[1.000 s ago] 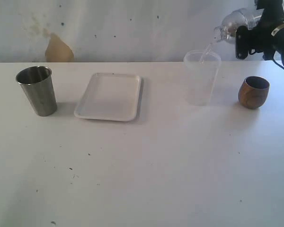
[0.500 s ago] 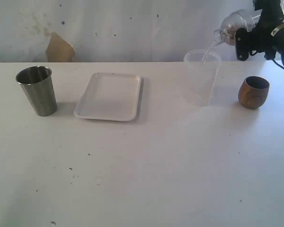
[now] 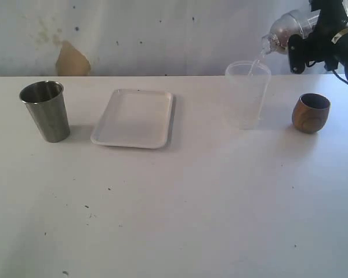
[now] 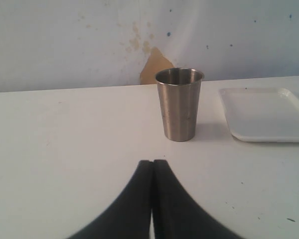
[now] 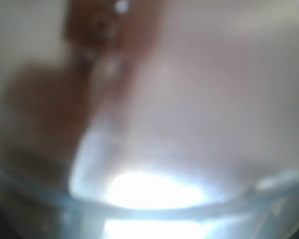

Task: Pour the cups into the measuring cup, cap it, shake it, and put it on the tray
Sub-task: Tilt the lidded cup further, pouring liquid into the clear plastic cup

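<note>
My right gripper is high at the far right, shut on a clear bottle. The bottle is tipped on its side, and a thin stream runs from its mouth into the frosted translucent container below. Blurred clear plastic of the bottle fills the right wrist view and hides the fingers. The brown wooden cup stands upright just right of the container. The steel tumbler stands upright at the far left. My left gripper is shut on nothing, a little short of the tumbler. The white tray lies flat.
The white table runs up to a pale wall with a brown patch behind the steel tumbler. The left arm does not show in the exterior view.
The tipped bottle has shifted very slightly with my right gripper while the stream keeps falling into the frosted container. Nothing else has moved.
</note>
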You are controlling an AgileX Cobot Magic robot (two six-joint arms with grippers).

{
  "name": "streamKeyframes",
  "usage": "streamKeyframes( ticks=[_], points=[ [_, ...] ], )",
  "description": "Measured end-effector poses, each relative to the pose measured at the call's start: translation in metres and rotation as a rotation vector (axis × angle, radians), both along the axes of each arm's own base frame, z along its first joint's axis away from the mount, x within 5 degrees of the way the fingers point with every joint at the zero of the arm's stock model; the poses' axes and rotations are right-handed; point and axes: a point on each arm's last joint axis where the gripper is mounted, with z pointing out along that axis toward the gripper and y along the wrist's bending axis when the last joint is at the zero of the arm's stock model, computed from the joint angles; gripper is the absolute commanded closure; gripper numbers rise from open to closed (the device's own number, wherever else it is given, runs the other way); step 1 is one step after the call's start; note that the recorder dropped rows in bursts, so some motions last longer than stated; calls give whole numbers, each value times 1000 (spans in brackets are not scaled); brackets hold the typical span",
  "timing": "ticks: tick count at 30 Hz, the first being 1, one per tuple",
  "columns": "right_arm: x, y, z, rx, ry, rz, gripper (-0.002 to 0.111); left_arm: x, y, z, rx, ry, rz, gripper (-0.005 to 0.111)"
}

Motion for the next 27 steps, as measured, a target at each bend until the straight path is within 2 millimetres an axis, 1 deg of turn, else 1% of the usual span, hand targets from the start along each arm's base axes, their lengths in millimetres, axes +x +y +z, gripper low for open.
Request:
streamKeyframes(
  ticks=[2, 3, 6, 27],
  points=[
    [0, 0, 0, -5, -1, 0, 108, 0, 0, 0, 0, 0, 0, 107],
    [0, 0, 0, -41, 3, 2, 108, 0, 0, 0, 0, 0, 0, 107],
    [0, 0, 0, -72, 6, 4, 108, 0, 0, 0, 0, 0, 0, 107],
    [0, 0, 1, -80, 3, 5, 108, 0, 0, 0, 0, 0, 0, 107]
  ],
)
